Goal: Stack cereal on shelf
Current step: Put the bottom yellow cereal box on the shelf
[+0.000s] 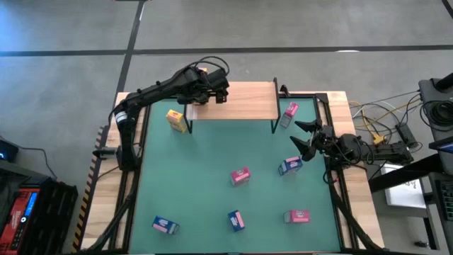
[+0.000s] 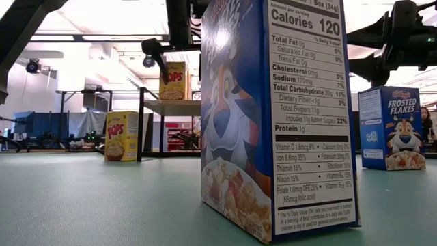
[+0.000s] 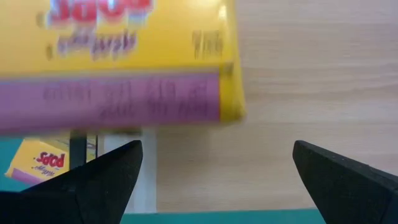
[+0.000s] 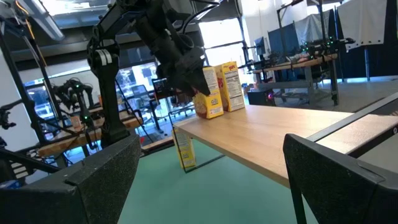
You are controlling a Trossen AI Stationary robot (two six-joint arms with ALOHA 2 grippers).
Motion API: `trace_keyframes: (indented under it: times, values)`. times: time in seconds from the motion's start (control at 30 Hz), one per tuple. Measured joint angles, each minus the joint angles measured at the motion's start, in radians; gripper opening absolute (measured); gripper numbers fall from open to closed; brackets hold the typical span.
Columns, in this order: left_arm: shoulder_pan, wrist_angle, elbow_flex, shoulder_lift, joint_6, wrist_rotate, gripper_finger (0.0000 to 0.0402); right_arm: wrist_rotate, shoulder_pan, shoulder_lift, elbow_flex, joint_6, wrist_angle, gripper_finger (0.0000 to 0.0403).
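The shelf (image 1: 241, 103) is a light wood board on black legs at the far side of the green mat. Two yellow cereal boxes (image 4: 211, 92) stand upright on its left end. My left gripper (image 3: 217, 165) hovers open just short of the nearer one (image 3: 124, 56), slanting down, with nothing between its fingers. A third yellow box (image 1: 177, 120) stands on the mat by the shelf's left leg. Pink and blue boxes (image 1: 241, 176) are scattered over the mat. My right gripper (image 1: 306, 138) waits open at the mat's right edge.
A pink box (image 1: 289, 113) lies beside the shelf's right leg (image 1: 274, 126). A blue box (image 1: 290, 166) stands close to my right gripper. More boxes (image 1: 164, 225) line the near edge, one (image 2: 273, 116) right in front of the low camera. Cables (image 1: 382, 131) lie off the table's right.
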Motion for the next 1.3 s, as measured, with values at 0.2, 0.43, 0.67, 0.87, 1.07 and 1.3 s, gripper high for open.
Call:
trace_keyframes:
  times: [0.2,0.43,0.67,0.87,1.07,1.3]
  values:
    - [0.000,0.008,-0.003,0.000,0.002,-0.014,0.0398,0.000,0.000,0.000,0.000,0.000,0.000,0.0384]
    - [-0.007,0.007,-0.004,0.009,-0.019,0.007,0.0398,0.000,0.000,0.000,0.000,0.000,0.000,0.0384]
    - [-0.009,0.019,-0.019,0.045,-0.035,0.013,0.0398,0.000,0.000,0.000,0.000,0.000,0.000,0.0384]
    - [-0.009,0.032,-0.022,0.057,-0.035,0.013,0.0398,0.000,0.000,0.000,0.000,0.000,0.000,0.0384]
    - [-0.008,0.034,-0.024,0.059,-0.036,-0.011,0.0398,0.000,0.000,0.000,0.000,0.000,0.000,0.0384]
    - [-0.005,0.049,-0.024,0.059,-0.040,-0.034,0.0398,0.000,0.000,0.000,0.000,0.000,0.000,0.0384]
